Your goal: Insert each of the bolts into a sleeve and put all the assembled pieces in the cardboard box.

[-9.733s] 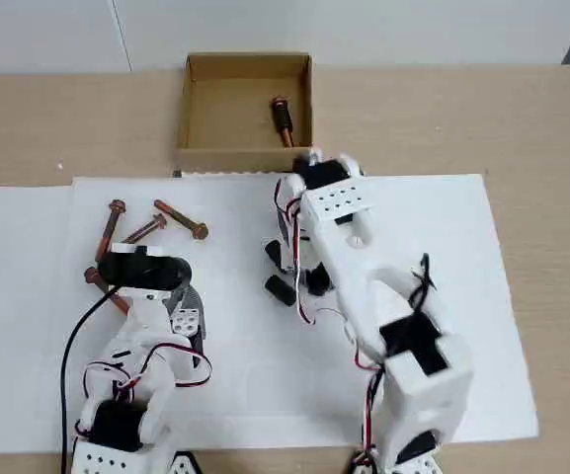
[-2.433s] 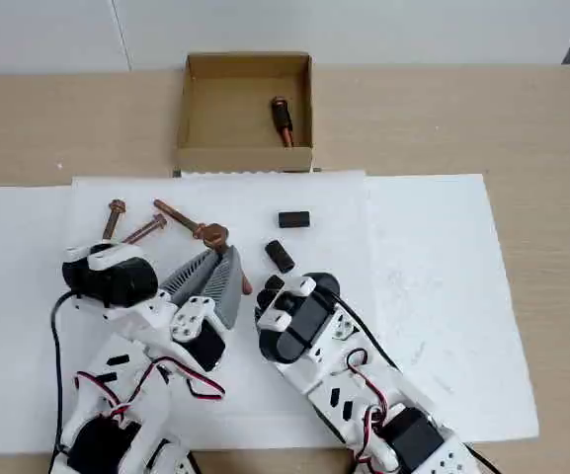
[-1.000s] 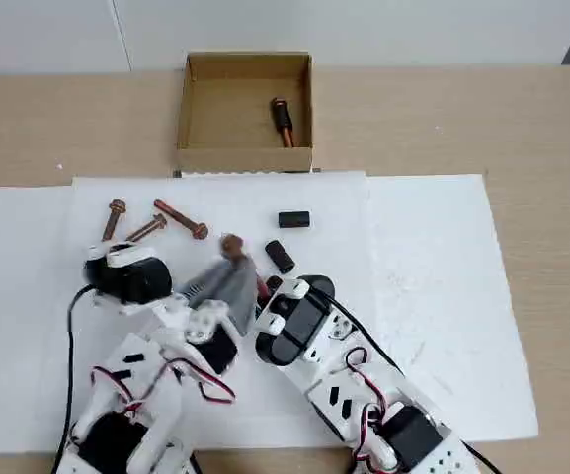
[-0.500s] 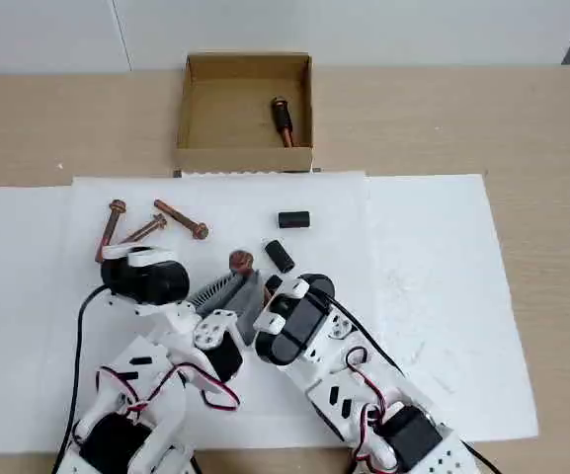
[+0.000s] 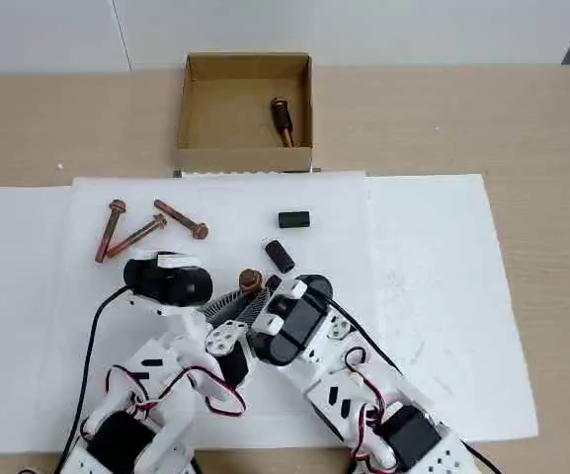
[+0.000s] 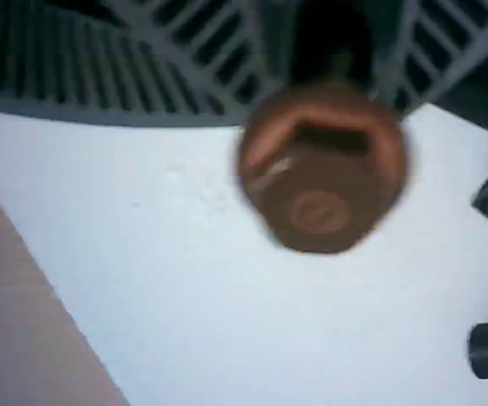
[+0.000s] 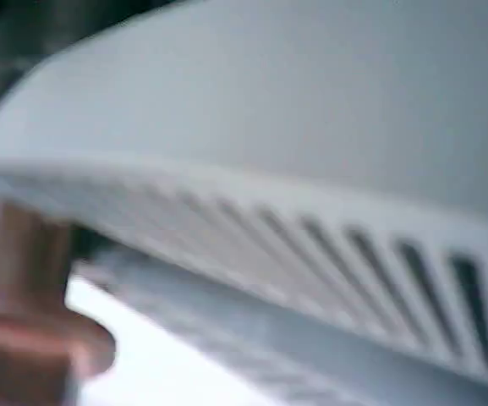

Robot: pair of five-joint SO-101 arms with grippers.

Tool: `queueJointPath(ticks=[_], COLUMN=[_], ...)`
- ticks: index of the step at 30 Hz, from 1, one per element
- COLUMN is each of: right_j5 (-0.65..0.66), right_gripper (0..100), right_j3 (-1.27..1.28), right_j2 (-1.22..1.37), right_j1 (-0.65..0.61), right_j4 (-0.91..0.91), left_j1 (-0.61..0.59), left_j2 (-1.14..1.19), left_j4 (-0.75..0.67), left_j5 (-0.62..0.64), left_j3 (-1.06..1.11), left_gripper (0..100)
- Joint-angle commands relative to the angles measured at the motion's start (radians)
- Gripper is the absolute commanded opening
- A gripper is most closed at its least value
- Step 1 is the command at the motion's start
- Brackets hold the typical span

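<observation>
The left tool [image 5: 245, 293], clamped on a bolt [image 5: 250, 279], has swung across to the right tool [image 5: 273, 286] (whose grip cannot be told), so joining looks next.

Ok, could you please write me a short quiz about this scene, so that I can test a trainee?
1. True or false: one assembled piece lies in the cardboard box.
2. How many loose bolts lie on the white paper, held by no gripper? A) two B) three C) five
3. Fill in: the left gripper is shut on a ____.

Key:
1. True.
2. B.
3. A bolt; its head faces the left wrist camera.
</observation>
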Motion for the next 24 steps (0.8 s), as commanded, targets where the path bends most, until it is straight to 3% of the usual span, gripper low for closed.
queueJointPath(ticks=[1,7,14,17,21,24], right_j5=[0.005,0.005,0.005,0.005,-0.003,-0.012], right_gripper=[0.2,0.2,0.2,0.2,0.2,0.2], right_j3=[-0.018,-0.020,-0.020,-0.020,-0.021,-0.021], right_j2=[-0.013,-0.013,-0.013,-0.013,-0.013,-0.013], right_j1=[-0.008,-0.008,-0.008,-0.007,0.033,0.110], right_j4=[-0.031,-0.031,-0.031,-0.031,-0.031,-0.031], left_j1=[0.003,-0.003,-0.132,-0.190,-0.255,-0.308], left_j2=[-0.003,-0.003,-0.002,-0.002,-0.003,-0.003], left_j4=[0.015,0.015,0.015,0.014,0.011,0.017], left_j5=[-0.012,-0.012,-0.092,-0.120,-0.193,-0.249], left_j3=[0.001,-0.005,-0.107,-0.151,-0.209,-0.216], left_gripper=[24,27,26,18,1,1])
